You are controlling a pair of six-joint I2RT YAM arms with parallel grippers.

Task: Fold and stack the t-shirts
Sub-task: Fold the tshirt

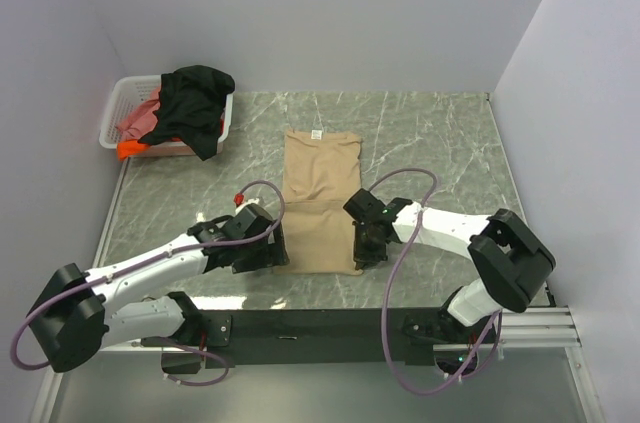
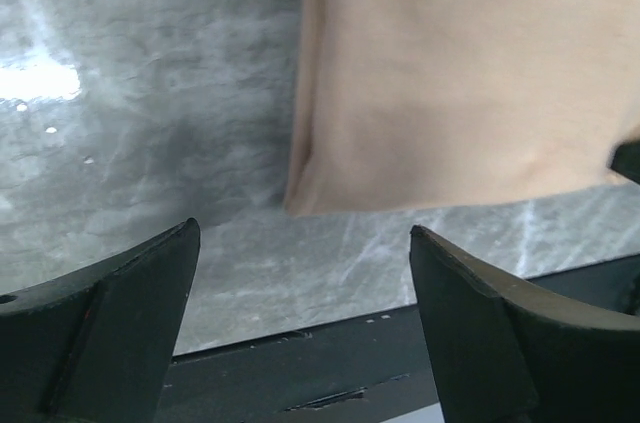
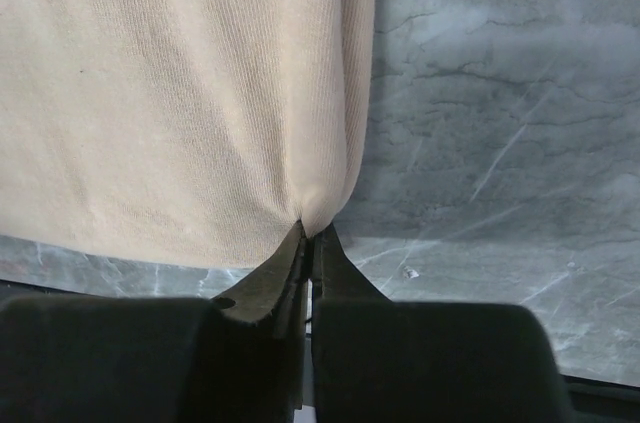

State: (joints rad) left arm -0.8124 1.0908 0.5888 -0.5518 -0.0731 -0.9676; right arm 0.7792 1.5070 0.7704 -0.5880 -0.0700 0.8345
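A tan t-shirt [image 1: 320, 198] lies folded into a long strip in the middle of the table, a small white tag [image 1: 317, 134] at its far end. My right gripper [image 3: 312, 235] is shut on the shirt's near right corner [image 3: 320, 205], at the shirt's near right edge in the top view [image 1: 362, 248]. My left gripper [image 2: 300, 273] is open and empty, just short of the shirt's near left corner [image 2: 300, 198], beside that edge in the top view [image 1: 270, 251]. A black shirt [image 1: 195, 103] hangs over the basket; pink-red [image 1: 140, 120] and orange [image 1: 128, 149] cloth lie inside.
A white lattice basket [image 1: 122, 103] stands at the far left corner by the wall. White walls close the table on the left, back and right. A black rail [image 1: 300, 323] runs along the near edge by the arm bases.
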